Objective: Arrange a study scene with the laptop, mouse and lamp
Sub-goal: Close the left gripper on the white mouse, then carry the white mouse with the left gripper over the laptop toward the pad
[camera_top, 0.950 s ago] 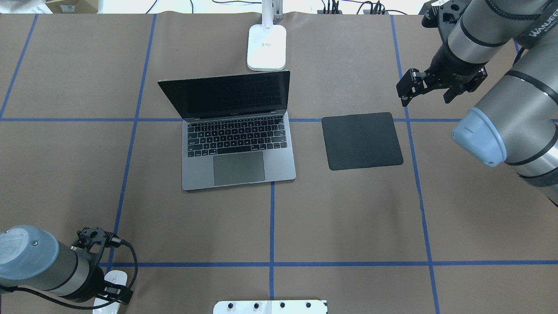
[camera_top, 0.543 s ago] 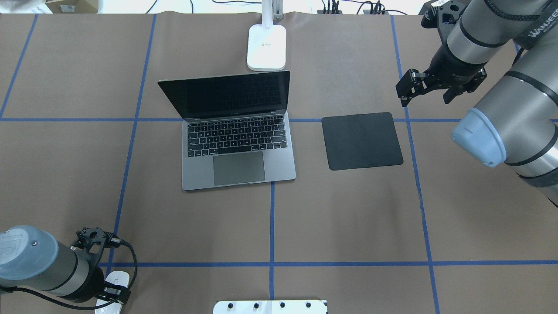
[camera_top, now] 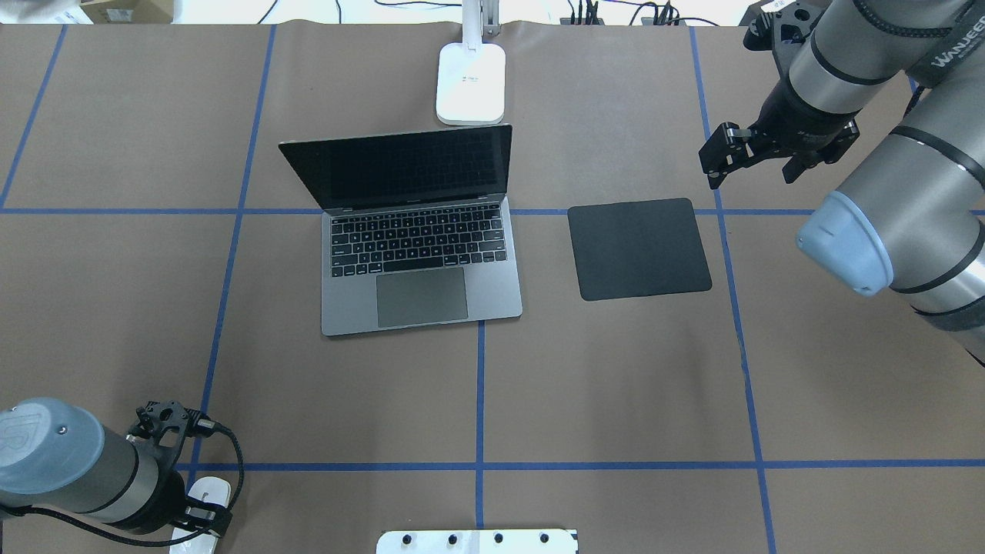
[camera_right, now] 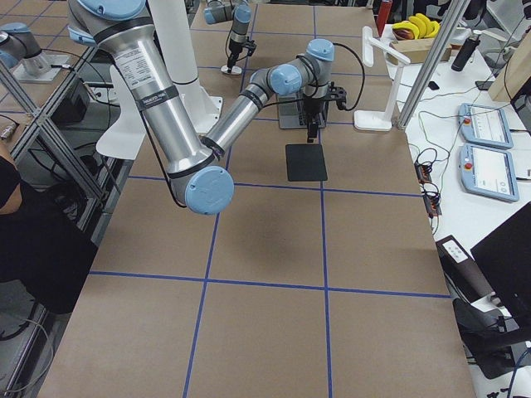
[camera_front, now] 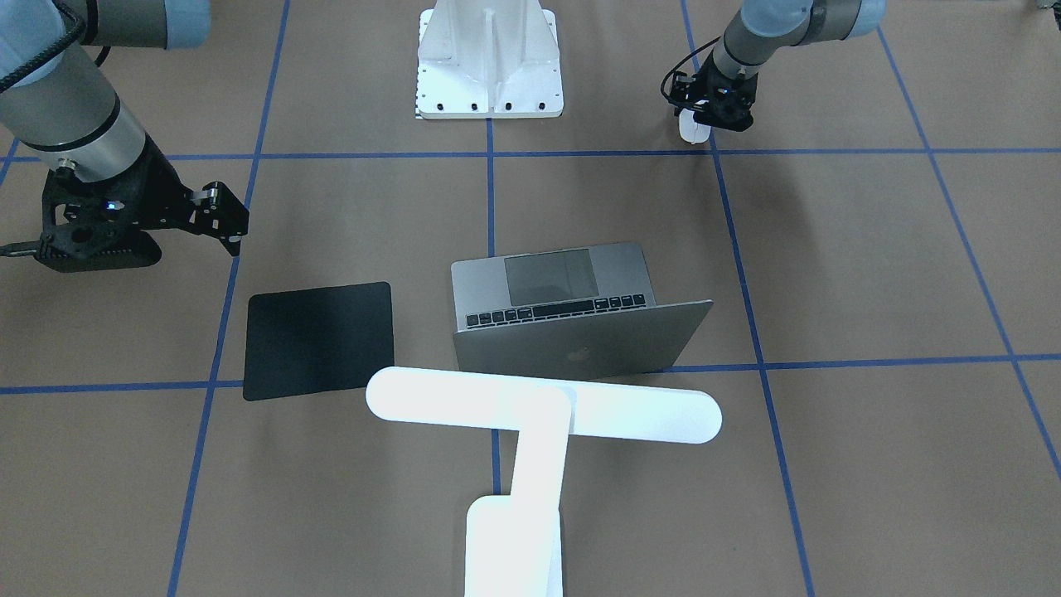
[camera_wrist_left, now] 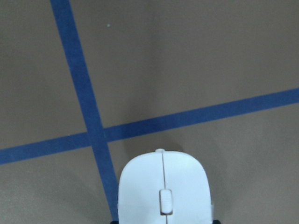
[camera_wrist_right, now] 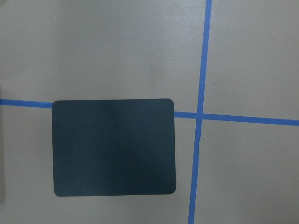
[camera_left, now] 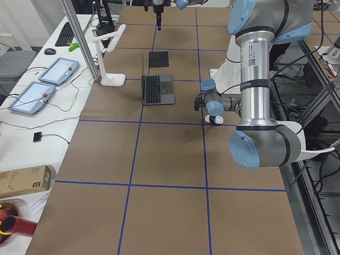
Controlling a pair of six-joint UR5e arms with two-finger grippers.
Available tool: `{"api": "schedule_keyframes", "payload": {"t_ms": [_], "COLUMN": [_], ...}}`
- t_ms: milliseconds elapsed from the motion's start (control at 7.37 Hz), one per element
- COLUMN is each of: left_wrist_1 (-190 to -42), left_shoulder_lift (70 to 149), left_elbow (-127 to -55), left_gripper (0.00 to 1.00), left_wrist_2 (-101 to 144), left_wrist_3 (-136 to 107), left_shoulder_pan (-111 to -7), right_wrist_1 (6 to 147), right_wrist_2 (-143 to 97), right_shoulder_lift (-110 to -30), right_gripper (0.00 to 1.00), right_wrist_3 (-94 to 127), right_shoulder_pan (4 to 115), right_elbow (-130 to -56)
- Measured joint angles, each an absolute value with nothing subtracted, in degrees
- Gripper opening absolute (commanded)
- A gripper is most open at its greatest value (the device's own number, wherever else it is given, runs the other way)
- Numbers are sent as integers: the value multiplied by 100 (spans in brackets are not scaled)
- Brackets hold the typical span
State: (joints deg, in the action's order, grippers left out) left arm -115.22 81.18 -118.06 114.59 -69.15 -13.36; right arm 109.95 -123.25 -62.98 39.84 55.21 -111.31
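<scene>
The laptop (camera_top: 419,254) stands open at the table's middle, screen dark; it also shows in the front view (camera_front: 564,282). The white lamp has its base (camera_top: 471,81) behind the laptop and its bar head (camera_front: 543,402) above it. The white mouse (camera_wrist_left: 162,186) lies low at the near left (camera_top: 209,488), by a blue tape crossing. My left gripper (camera_front: 711,108) is down over the mouse with its jaws flanking the sides, closing on it. My right gripper (camera_top: 752,163) is open and empty, hovering past the far right corner of the black mat (camera_top: 639,248).
The black mat (camera_wrist_right: 113,147) lies flat to the right of the laptop. The white ribbed pedestal (camera_front: 489,58) sits at the near table edge, in the middle. Blue tape lines grid the brown table (camera_top: 616,385).
Almost nothing. The left gripper has closed a little and the mouse has shifted very slightly to the right. The right gripper has stayed still.
</scene>
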Motion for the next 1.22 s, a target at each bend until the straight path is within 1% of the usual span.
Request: {"api": "schedule_keyframes", "payload": {"t_ms": [543,814,1221], "left_wrist_1": [-11522,-11523,-11464], "left_shoulder_lift": [8152,8154,8270], "left_elbow": [-11860,-12034,-12253], "left_gripper": [64,65,65], "left_wrist_2": [11463,11469,11673], "left_wrist_3": [-6917,-6917,-6881], "left_shoulder_pan": [-1344,-1422,-1872], "right_wrist_1": [10995,10995,10988], "right_wrist_2": [-12322,-12322,-12322], "right_shoulder_lift": [-6316,-6319,-6316], "right_gripper": [100,100,100], "right_wrist_3": [3982,3981,3981], "right_shoulder_pan": [5520,5520,5520], "right_elbow": [-11120,-11110,-11090]}}
